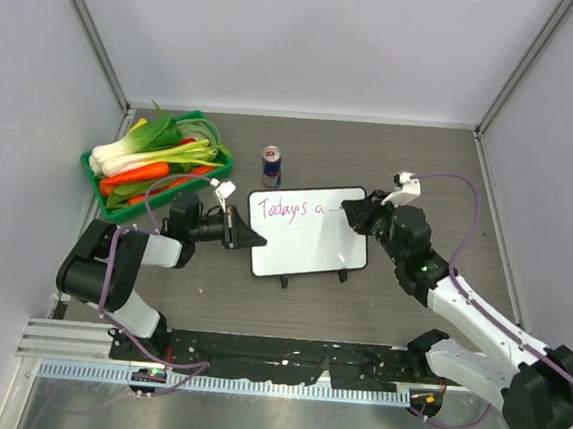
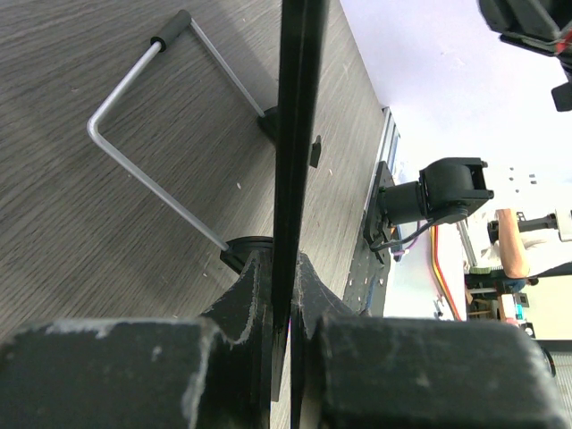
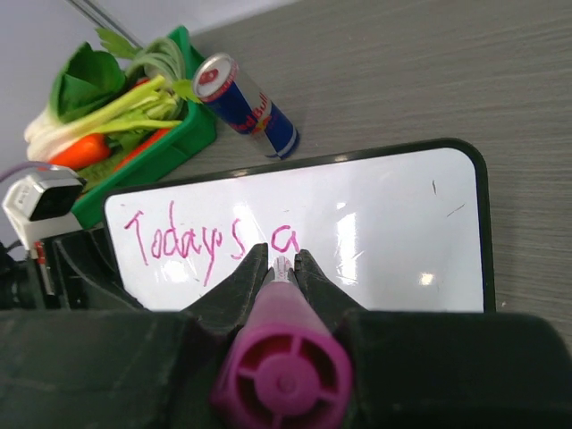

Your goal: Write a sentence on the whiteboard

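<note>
The whiteboard (image 1: 309, 239) stands tilted on its wire stand in the middle of the table. Pink writing on it reads "Today's a" (image 1: 285, 208) in one line, also seen in the right wrist view (image 3: 206, 241). My left gripper (image 1: 246, 233) is shut on the board's left edge (image 2: 290, 179), seen edge-on in the left wrist view. My right gripper (image 1: 352, 211) is shut on a pink marker (image 3: 281, 357), its tip just below the "a" on the whiteboard (image 3: 402, 232).
A green basket (image 1: 117, 205) of vegetables sits at the back left. A drink can (image 1: 271, 165) stands just behind the board. The board's wire stand (image 2: 147, 134) rests on the grey wood table.
</note>
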Controlling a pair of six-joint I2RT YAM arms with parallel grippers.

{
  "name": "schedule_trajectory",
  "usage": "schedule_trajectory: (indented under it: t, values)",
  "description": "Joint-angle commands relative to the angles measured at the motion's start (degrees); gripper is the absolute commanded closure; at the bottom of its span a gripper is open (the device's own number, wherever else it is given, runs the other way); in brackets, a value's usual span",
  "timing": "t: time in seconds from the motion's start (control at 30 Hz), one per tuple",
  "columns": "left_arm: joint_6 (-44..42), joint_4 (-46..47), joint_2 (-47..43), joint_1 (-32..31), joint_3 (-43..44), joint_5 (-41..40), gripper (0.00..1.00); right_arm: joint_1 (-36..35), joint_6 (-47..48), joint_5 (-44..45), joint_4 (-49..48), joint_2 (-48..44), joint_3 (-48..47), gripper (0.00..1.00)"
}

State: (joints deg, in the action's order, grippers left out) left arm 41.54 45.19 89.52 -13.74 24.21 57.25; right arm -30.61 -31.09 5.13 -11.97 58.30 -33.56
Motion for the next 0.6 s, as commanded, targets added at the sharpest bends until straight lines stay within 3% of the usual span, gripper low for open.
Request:
schedule_trajectory:
  t: [0.0, 0.27, 0.57]
  values:
    - [-1.55, -3.27, 1.10, -0.06, 0.40, -3.73, 1.00, 0.20, -1.78, 3.04, -4.21, -6.35, 1.57, 0.99]
    - [-1.55, -3.35, 1.28, 0.03, 0.49, -3.73, 1.00, 0.29, 0.06, 4.54, 0.71, -12.60, 2.97, 0.99]
    - [-1.55, -3.35, 1.28, 0.03, 0.40, -3.73, 1.00, 0.20, 0.24, 2.26, 0.98, -12.34, 3.59, 0.99]
